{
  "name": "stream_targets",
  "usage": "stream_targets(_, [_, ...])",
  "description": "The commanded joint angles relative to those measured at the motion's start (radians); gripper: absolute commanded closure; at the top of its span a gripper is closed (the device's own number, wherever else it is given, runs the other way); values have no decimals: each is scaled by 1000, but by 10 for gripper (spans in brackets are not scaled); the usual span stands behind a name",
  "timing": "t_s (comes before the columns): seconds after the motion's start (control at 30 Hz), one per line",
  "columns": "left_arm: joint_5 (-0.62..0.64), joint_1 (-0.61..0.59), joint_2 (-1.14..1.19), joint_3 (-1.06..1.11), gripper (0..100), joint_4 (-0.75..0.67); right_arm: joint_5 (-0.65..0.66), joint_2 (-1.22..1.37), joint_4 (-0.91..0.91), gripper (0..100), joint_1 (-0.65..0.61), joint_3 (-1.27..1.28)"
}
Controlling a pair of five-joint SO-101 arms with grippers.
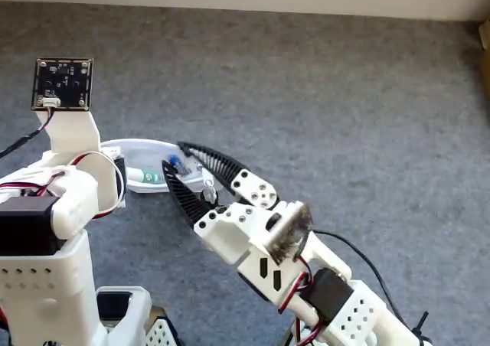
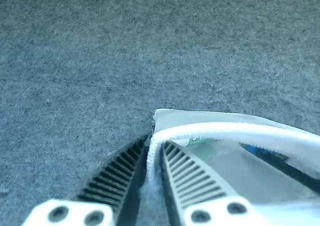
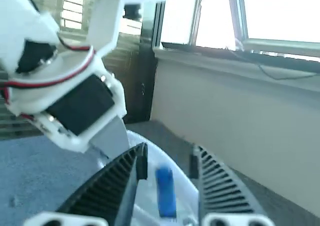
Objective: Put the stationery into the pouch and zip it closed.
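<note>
Across the pouch [image 1: 139,150], right gripper [image 3: 169,152] gapes; left gripper [image 2: 155,144] seemingly pinches its rim.

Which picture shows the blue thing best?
The right wrist view: the blue thing sits close up in the pouch, framed by the right gripper. The high view shows it tiny; the left wrist view, a sliver.

Left arm [image 1: 73,200]: white plastic shell, black motor block, red, black and white wires.
Camera board [image 1: 63,83]: black square on white bracket.
Right arm [image 1: 306,273]: white shell, black motor, red and black cables, black arrow marks.
Left tool [image 2: 156,141]: ribbed fingers, white base, round screw holes.
Right tool [image 3: 168,148]: black ribbed tapering fingers.
</note>
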Motion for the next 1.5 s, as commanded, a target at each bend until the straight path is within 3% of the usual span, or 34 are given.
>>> stream_targets(0.0, [-6, -15, 1, -2, 989, 3, 6, -24, 127, 804, -4, -71])
stream_targets(0.27, [-8, -15, 1, -1, 989, 3, 6, -128, 470, 804, -4, -282])
stream_targets(0.5, [-8, -21, -5, -2, 989, 2, 6, -170, 618, 804, -2, -358])
stream_targets(0.7, [-2, -174, -7, -12, 989, -5, -78, -179, 719, 804, 28, -358])
stream_targets(0.83, [5, -254, 4, 1, 989, -2, -100, -177, 739, 804, 104, -351])
stream_targets(1.03, [-80, -160, 2, 53, 991, -3, -100, -176, 803, 804, 154, -288])
stream_targets(1.2, [-2, -337, 1, -1, 989, -5, -100, -176, 860, 804, 177, -205])
stream_targets(1.37, [-84, -294, -1, 33, 990, -5, -100, -176, 858, 804, 174, -120])
stream_targets(1.47, [2, -401, -4, 33, 989, -21, -100, -176, 858, 804, 177, -88])
